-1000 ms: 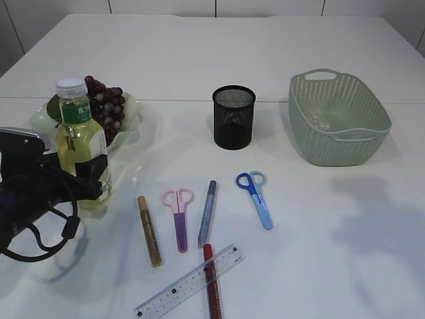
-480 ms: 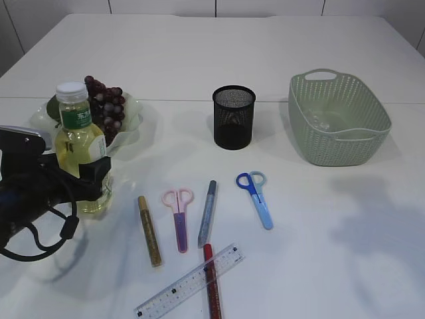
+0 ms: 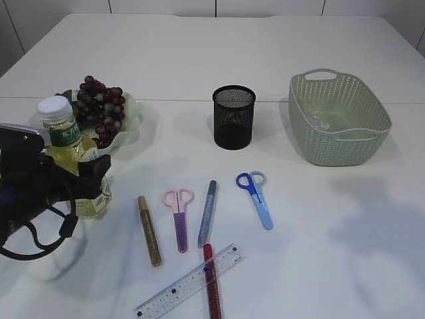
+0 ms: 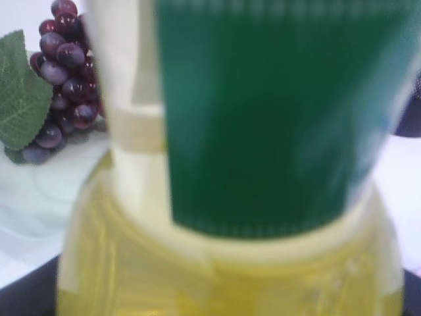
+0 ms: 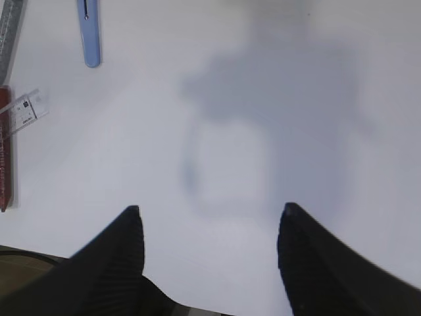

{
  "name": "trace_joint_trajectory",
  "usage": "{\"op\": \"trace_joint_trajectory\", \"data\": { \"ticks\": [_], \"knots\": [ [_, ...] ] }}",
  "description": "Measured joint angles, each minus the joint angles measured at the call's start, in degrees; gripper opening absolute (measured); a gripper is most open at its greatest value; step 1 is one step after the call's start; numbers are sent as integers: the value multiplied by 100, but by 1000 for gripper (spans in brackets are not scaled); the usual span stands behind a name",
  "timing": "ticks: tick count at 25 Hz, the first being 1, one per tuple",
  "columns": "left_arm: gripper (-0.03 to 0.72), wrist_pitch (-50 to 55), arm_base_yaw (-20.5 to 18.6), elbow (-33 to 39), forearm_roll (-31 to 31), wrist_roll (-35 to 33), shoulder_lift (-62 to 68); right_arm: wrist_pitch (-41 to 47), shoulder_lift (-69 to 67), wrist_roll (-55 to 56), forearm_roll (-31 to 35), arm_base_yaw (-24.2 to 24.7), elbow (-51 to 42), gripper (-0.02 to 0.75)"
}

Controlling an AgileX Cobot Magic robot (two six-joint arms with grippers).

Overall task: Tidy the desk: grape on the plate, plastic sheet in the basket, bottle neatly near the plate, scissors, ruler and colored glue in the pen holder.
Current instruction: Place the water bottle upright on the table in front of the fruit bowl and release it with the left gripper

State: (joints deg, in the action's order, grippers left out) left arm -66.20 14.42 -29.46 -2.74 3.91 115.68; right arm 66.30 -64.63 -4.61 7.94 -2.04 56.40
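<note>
Desk clutter lies mostly along the near edge of the tabletop [image 3: 279, 53]: a clear ruler [image 3: 189, 282] runs at a slant, with a red glue pen [image 3: 212, 289] lying under its right end. Just behind them, left to right, lie a gold glue pen [image 3: 149, 230], pink scissors [image 3: 179, 214], a grey glue pen [image 3: 207, 213] and blue scissors [image 3: 256, 197], all flat and apart from one another. At the near left edge the left gripper [image 3: 80, 178] sits around a bottle [image 3: 74, 159] of yellow drink with a white cap and green label; the bottle leans to the left, and the wrist view is filled by its label and liquid, so I cannot tell whether the jaws press on it or stand loose beside it. Behind the bottle, touching or nearly so, a pale plate [image 3: 133, 113] holds a bunch of dark grapes [image 3: 99, 106] with a green leaf. Farther back near the middle stands a black mesh pen holder [image 3: 234, 117], upright. Toward the right edge sits a green basket [image 3: 339, 123], with something clear and faint on its floor. The right gripper [image 5: 207, 227] shows only in its wrist view, jaws spread wide over bare tabletop, holding nothing.
</note>
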Motion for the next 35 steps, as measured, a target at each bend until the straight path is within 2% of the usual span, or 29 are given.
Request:
{"op": "trace_joint_trajectory", "data": {
  "ticks": [21, 26, 35],
  "knots": [
    [594, 0, 0, 276, -188, 0, -2429, 48, 0, 0, 0, 0, 0, 501],
    [589, 36, 0, 288, 110, 0, -2933, 100, 0, 0, 0, 0, 0, 501],
    [573, 1740, 0, 320, 717, 0, -3699, 102, 0, 0, 0, 0, 0, 501]
  ]
}}
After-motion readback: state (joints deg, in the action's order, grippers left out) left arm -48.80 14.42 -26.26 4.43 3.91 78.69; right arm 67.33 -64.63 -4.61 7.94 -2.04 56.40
